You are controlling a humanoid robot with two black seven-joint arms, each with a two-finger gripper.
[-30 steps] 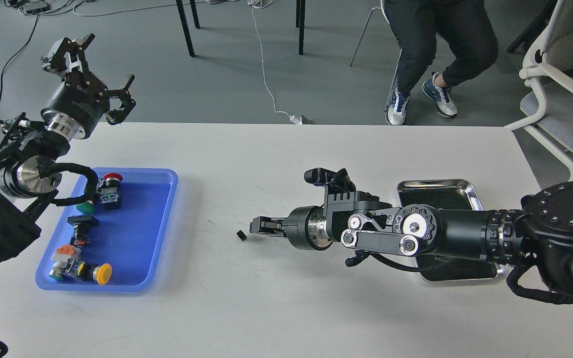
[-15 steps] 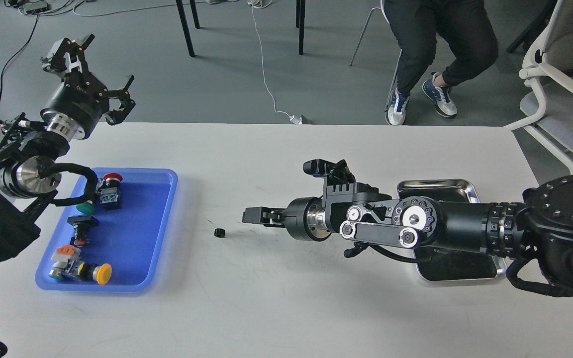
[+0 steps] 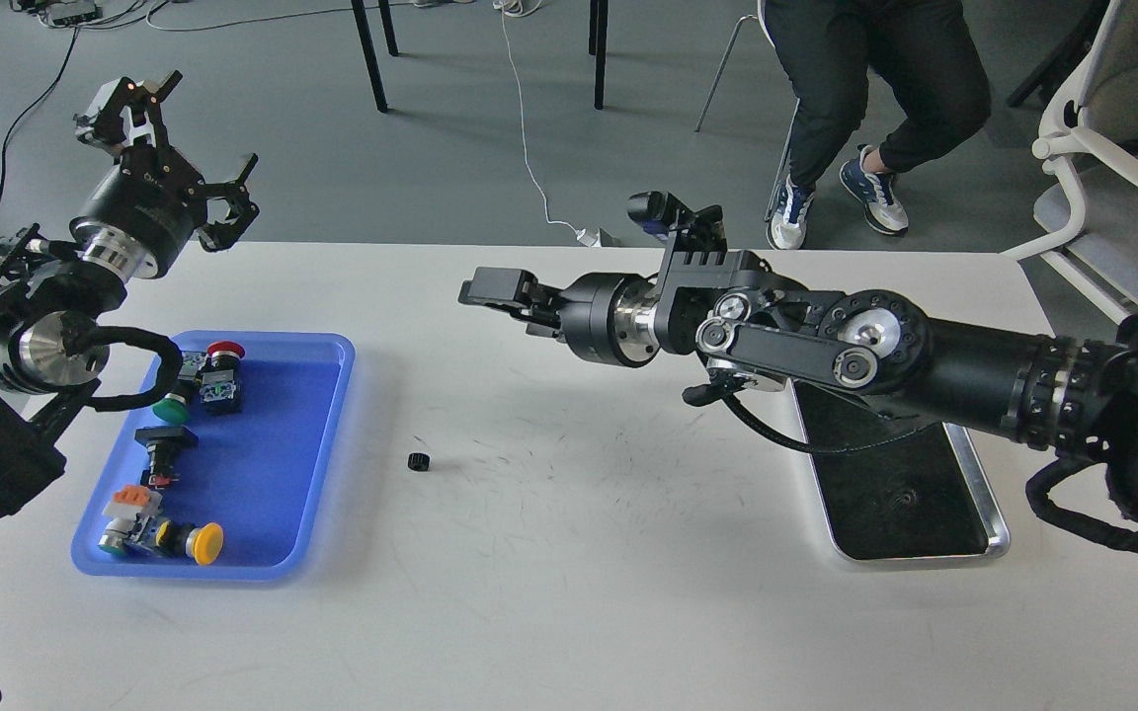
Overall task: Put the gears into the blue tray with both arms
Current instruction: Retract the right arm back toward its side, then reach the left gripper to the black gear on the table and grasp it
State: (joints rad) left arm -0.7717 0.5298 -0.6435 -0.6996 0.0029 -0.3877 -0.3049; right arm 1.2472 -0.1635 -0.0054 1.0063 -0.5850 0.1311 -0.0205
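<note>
One small black gear (image 3: 418, 461) lies on the white table, a little to the right of the blue tray (image 3: 278, 454). My right gripper (image 3: 480, 289) hovers well above the table, up and to the right of the gear, holding nothing that I can see. It is seen side-on, so I cannot tell its fingers apart. My left gripper (image 3: 184, 148) is raised past the table's far left edge, beyond the blue tray, with its claws spread open and empty. No other gear shows.
Several push-button switches (image 3: 208, 375) with red, green and yellow caps lie in the left half of the blue tray. A steel tray (image 3: 905, 494) with a dark inside sits at the right, partly under my right arm. A seated person (image 3: 865, 89) and chairs are beyond the table.
The gear has rolled left across the table, away from my right gripper and toward the blue tray. My right arm has lifted and swung toward the far side. The left arm shifted slightly.
</note>
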